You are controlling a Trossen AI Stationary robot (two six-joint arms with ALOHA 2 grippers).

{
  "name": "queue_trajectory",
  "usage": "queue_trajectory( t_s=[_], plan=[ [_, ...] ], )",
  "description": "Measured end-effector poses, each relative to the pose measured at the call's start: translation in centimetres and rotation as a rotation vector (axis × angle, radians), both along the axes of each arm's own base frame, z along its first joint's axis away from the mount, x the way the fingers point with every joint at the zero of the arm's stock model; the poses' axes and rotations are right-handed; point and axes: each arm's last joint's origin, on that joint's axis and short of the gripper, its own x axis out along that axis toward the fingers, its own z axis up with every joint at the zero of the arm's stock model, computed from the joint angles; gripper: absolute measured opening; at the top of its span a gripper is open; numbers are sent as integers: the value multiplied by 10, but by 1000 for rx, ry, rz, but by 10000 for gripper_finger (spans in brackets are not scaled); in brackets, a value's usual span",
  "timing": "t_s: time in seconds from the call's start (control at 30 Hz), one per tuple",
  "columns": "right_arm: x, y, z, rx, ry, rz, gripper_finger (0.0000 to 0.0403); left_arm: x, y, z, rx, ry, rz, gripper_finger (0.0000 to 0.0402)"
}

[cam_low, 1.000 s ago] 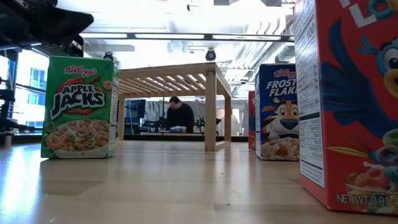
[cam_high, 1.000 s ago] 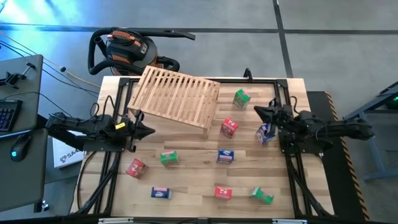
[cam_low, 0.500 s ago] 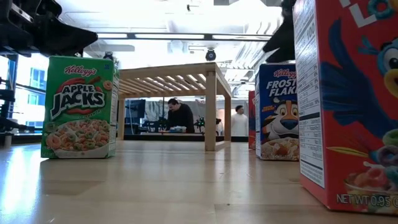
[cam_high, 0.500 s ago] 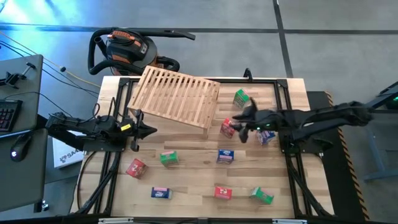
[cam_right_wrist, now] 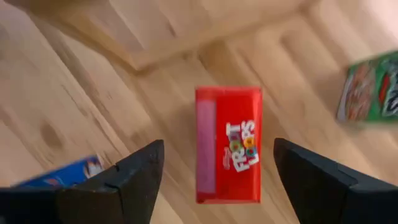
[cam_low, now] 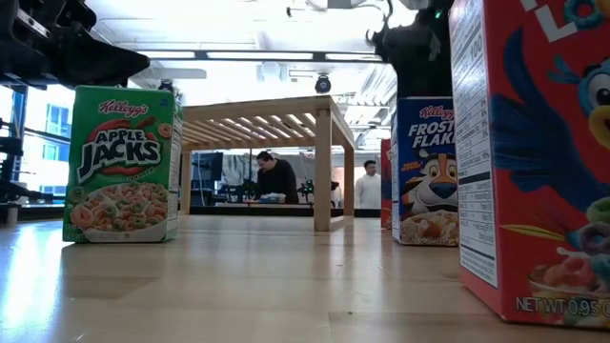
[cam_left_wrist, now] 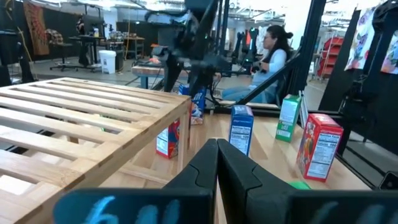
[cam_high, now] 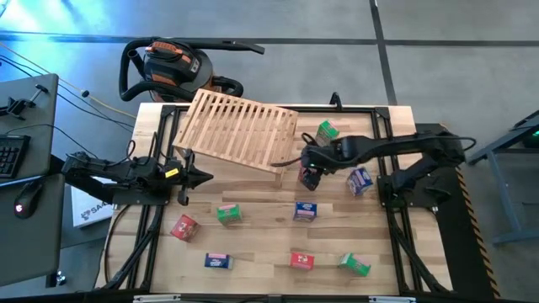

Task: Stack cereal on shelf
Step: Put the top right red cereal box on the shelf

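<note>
My right gripper [cam_right_wrist: 214, 177], fingers spread, hovers directly above the small red cardboard cereal box [cam_right_wrist: 228, 144] (upright on the wooden surface [cam_high: 261, 244]). Just beyond stands the light wooden slatted shelf [cam_high: 240, 129]. My left gripper [cam_high: 195, 177], fingers closed, waits at its near corner.

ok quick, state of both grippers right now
Left gripper: shut, holding nothing, beside the shelf.
Right gripper: open, empty, above the red Froot Loops box.

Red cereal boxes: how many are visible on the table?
3: one under the right gripper beside the shelf, red box; one front left; one front centre.
</note>
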Motion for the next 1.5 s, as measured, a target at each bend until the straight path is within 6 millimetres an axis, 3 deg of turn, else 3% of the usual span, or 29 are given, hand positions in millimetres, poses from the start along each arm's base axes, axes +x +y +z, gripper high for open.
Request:
queue_trajectory(
  t_s=[0.37,0.7,0.83,1.03,1.3,1.5],
  plan=[
    [14,-18,-27,119,131,-15,270,0,-1,0,28,-1,-46,0],
    [16,-22,-31,140,135,-6,157,0,-1,-1,20,7,-46,0],
    [16,-21,-26,177,144,4,136,0,-1,-1,14,8,-47,0],
    [18,-21,14,173,148,23,134,0,-1,-2,15,19,-47,0],
    [5,-24,108,15,88,6,134,0,-1,-3,14,26,-47,0],
    [-4,-34,179,-213,-150,59,134,0,-1,-3,14,25,-46,0]
  ],
)
